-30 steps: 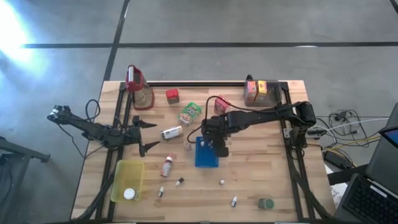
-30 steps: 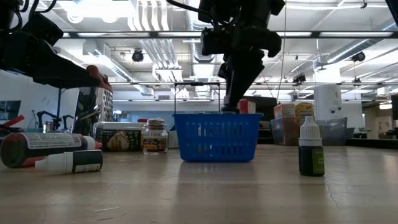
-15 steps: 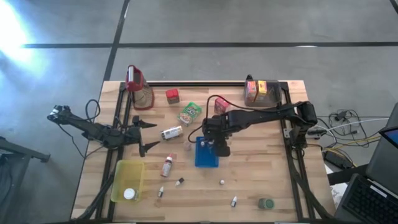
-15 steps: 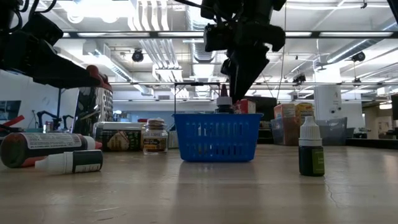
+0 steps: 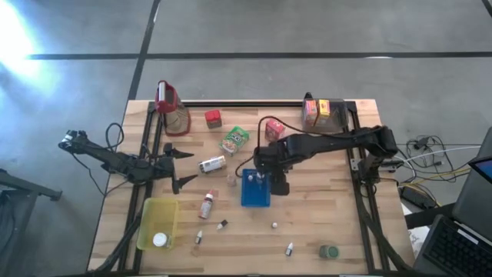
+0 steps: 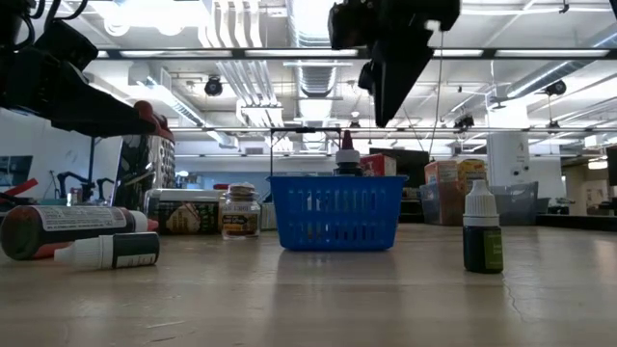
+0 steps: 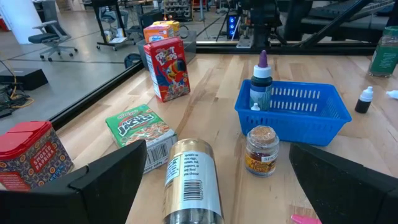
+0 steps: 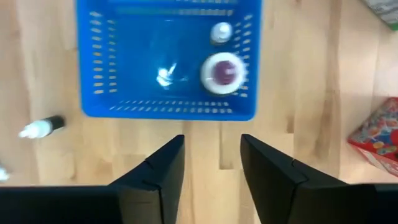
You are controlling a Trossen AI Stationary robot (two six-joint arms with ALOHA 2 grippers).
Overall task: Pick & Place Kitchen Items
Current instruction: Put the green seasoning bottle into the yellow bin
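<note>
1. The right gripper [image 5: 270, 181] is hovering above the blue tray [image 5: 255, 189], near its far end, fingers [image 8: 163, 171] parted with only bare table showing between them; it is gripping nothing.
2. In the low view the same gripper [image 6: 386, 96] is hanging well clear of the tray's rim [image 6: 335, 180].
3. Inside the tray a purple-capped bottle [image 8: 222, 72] is standing upright, with a smaller white-capped bottle [image 8: 221, 32] just beside it; from the left wrist view both are sitting at one end [image 7: 261, 81].
4. The left gripper [image 5: 184, 168] is waiting at the table's left side, its fingers [image 7: 106, 180] standing wide apart and empty.
5. Ahead of it are lying a tin on its side [image 7: 191, 180], a small spice jar [image 7: 260, 149], a green packet [image 7: 140, 126] and a red cereal carton [image 7: 166, 67].
6. Other small bottles are resting loose on the table [image 5: 323, 208], among them one [image 5: 289, 248] near the front edge and a green round tin [image 5: 329, 251] close by.
7. A yellow container [image 5: 157, 223] is holding a white lid [image 5: 159, 240] at the front left.
</note>
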